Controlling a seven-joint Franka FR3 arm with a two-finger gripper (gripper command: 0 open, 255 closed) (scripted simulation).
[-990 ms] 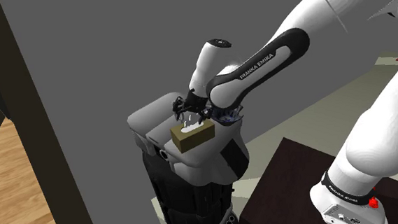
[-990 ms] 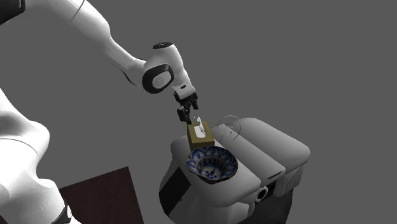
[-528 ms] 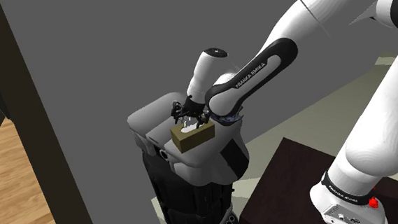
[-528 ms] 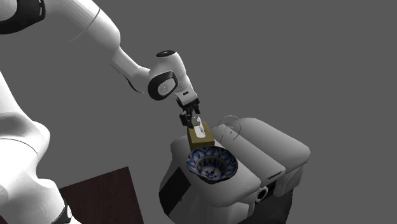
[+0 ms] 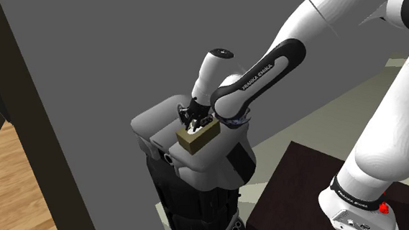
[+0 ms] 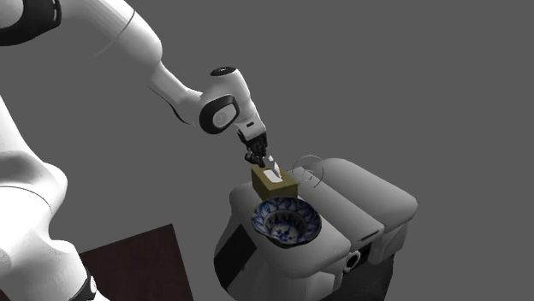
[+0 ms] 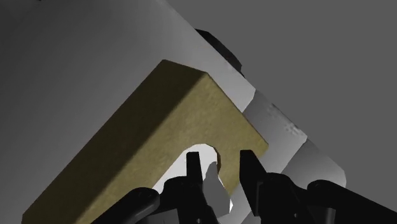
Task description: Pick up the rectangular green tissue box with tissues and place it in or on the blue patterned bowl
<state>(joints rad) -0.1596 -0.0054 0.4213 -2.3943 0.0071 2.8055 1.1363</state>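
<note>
Grasping is underway, I judge: the claw [image 7: 219, 156] is sitting open astride the olive tissue box's [image 7: 159, 127] tissue; next comes closing, then lifting toward the bowl [image 6: 295, 224].

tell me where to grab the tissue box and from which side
Grip the olive tissue box by the white tissue on its top, coming down from above. It lies flat on the grey unit, top up; pinch the white tissue poking out.
</note>
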